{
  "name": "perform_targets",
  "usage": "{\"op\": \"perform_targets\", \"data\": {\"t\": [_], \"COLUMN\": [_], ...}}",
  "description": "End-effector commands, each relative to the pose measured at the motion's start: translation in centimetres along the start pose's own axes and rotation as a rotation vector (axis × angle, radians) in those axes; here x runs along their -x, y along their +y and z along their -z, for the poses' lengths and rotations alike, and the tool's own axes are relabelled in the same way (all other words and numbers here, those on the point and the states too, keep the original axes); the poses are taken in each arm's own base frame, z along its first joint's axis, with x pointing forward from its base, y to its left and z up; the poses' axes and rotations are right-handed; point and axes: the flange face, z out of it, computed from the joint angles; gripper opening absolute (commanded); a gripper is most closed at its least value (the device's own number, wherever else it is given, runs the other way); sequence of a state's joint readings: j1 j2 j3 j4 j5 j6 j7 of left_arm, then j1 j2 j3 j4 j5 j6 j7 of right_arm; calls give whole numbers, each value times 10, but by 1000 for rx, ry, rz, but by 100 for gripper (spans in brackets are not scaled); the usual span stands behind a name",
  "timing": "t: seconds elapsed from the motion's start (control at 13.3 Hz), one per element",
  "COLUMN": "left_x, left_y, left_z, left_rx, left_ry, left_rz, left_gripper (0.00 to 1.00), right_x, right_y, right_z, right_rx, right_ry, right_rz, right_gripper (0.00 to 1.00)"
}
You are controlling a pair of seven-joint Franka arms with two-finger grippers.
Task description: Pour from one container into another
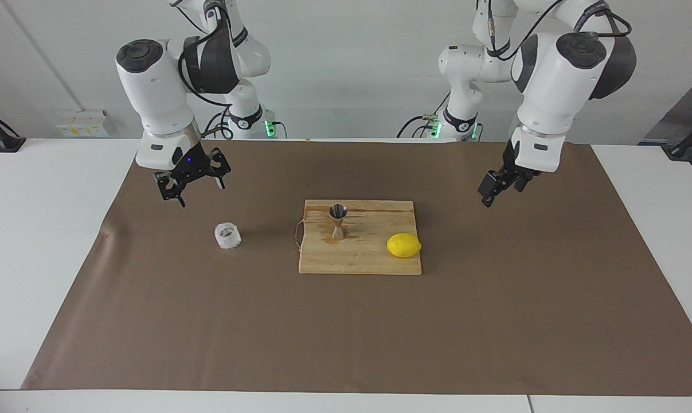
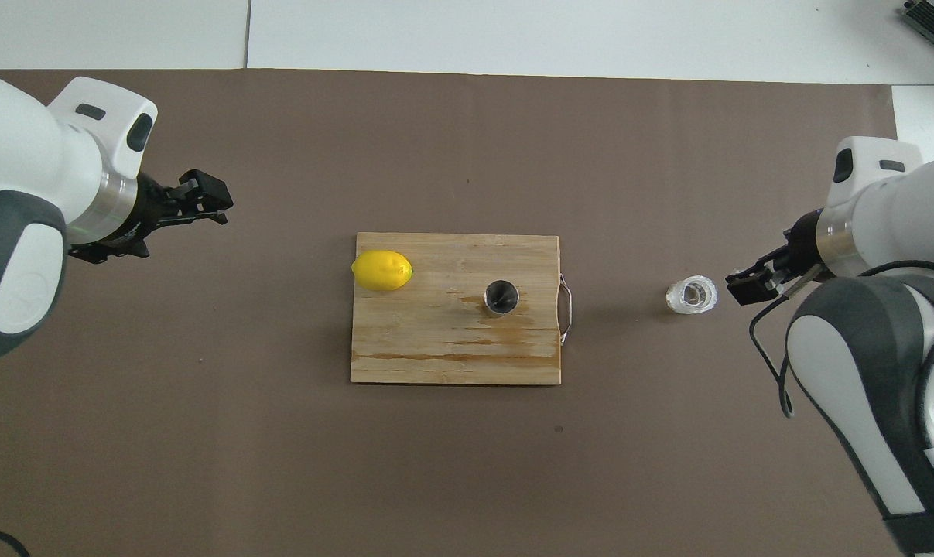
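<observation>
On the bench [image 1: 47, 229], covered by a brown paper sheet [image 1: 495, 321], a pouring job is, by the look of things, yet to start: nothing is held and both vessels stand upright and apart. A wooden cutting board [image 1: 368, 261] lies at the middle of the sheet and carries a lemon [image 1: 403, 245] toward the left arm's end and the steel jigger [image 1: 337, 221] toward the right arm's end, where the wood around it shows wet stains. The crinkled clear cup [image 1: 227, 236] sits on the paper, off the board, toward the right arm's end; what it contains cannot be told. Still to do, it seems: grasp the cup, carry it to the jigger and tip it.

The right arm bends down from its base, its right end effector [image 1: 192, 180] raised over the paper beside the cup, fingers spread and empty. The left arm is folded back, its left end effector [image 1: 495, 189] hanging over bare paper well apart from the board, fingers likewise spread with nothing between them.
</observation>
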State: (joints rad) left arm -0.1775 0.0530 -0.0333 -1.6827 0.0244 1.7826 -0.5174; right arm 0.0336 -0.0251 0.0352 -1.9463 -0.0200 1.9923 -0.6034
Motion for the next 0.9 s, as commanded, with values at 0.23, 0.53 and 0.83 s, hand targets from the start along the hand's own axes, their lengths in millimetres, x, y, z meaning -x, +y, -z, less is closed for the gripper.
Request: {"op": "perform_targets", "data": {"t": [0.23,0.53,0.83], "left_x": [-12,-11,-2], "left_y": [-59,-83,-76], "left_z": [5,25,27], "left_rx": [-18,-18,-19], "left_ry": [-32,-37,-41], "left_rz": [-396,-505,-510], "left_gripper": [100,100,100], "right_x": [6,17,27], "right_y": [16,15,10], "right_z": [-64,-99,-134], "right_rx": [-16,-37,-57], "right_ry": [8,3,78], "right_rz": [283,508,611], "right_gripper": [100,100,100]}}
